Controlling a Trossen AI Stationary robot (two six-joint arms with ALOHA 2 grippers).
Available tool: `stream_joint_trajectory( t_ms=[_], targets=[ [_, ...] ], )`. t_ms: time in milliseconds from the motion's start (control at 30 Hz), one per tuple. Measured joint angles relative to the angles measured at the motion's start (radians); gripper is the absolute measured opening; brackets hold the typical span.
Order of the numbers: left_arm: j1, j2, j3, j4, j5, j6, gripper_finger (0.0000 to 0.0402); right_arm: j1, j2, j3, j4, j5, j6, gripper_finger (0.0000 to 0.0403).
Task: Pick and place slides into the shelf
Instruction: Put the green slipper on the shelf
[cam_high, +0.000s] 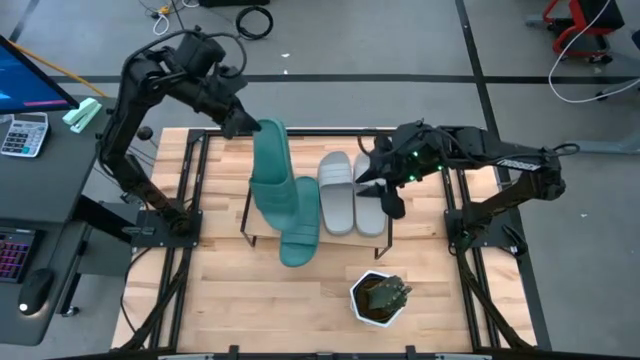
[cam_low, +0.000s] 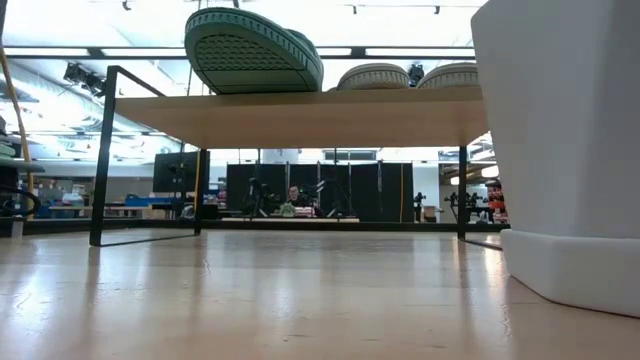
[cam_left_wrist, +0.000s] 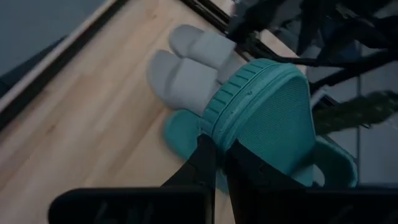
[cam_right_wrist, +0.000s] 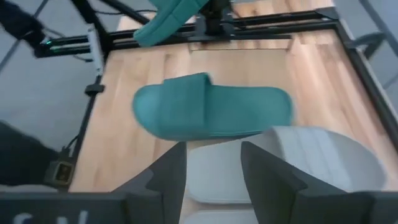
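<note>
Gripping the raised teal slide (cam_high: 272, 160) by its heel, the left gripper (cam_high: 243, 122) risks dropping it onto the shelved slide (cam_high: 298, 238); right gripper (cam_right_wrist: 211, 163) released

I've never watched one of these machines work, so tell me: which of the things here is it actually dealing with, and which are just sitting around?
Part of the job:
- teal slide in the left gripper, held up
- second teal slide on the shelf
- two grey slides on the shelf, by the open right gripper

Just lying about:
- white plant pot
- calculator
</note>
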Motion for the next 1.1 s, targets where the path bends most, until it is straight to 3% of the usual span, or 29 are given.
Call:
stream_joint_trajectory(
  t_ms=[133,300,533,700,800,933,1100],
  targets=[
    [-0.059,-0.002,-0.072,0.001,0.044,0.027,0.0020,0.029,0.000,0.000,-0.001,0.036,0.029,0.0160],
    [-0.124,-0.031,-0.265,0.002,0.090,0.170,0.0020,0.031,0.000,0.000,-0.001,0.124,0.114,0.0160],
    [-0.129,-0.188,-0.507,0.042,0.124,0.319,0.0019,0.047,0.000,0.000,0.000,0.150,0.256,0.0160],
    [-0.081,-0.333,-0.670,0.310,0.272,0.153,0.0019,0.080,0.000,0.000,0.012,0.206,0.307,0.0160],
    [-0.080,-0.388,-0.746,0.442,0.279,-0.008,0.0019,0.090,0.000,0.000,0.028,0.209,0.311,0.0160],
    [-0.129,-0.410,-0.806,0.434,0.273,-0.107,0.0019,0.096,0.000,0.000,0.032,0.210,0.292,0.0160],
    [-0.208,-0.424,-0.840,0.409,0.193,-0.177,0.0018,0.118,0.000,0.000,0.032,0.211,0.237,0.0160]
  ],
)
